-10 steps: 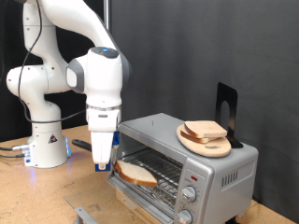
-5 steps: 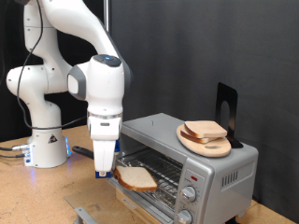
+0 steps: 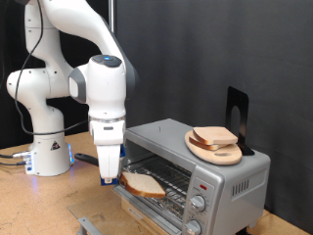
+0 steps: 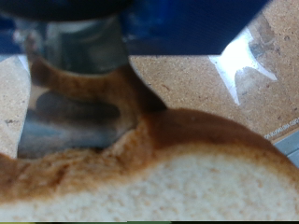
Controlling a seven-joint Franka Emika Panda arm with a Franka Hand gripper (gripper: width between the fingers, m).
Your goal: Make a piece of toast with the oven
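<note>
Gripper (image 3: 109,179) edging slightly left from half a second ago, still clamped on the black-handled spatula, slice lying flat, long axis running into the oven (image 3: 201,166) mouth

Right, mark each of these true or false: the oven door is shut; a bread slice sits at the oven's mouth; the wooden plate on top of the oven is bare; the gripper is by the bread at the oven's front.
1. The oven door is shut. False: it hangs open, with the wire rack showing.
2. A bread slice sits at the oven's mouth. True.
3. The wooden plate on top of the oven is bare. False: two other bread slices lie on it.
4. The gripper is by the bread at the oven's front. True: it is at the slice's edge on the exterior view's left.
</note>
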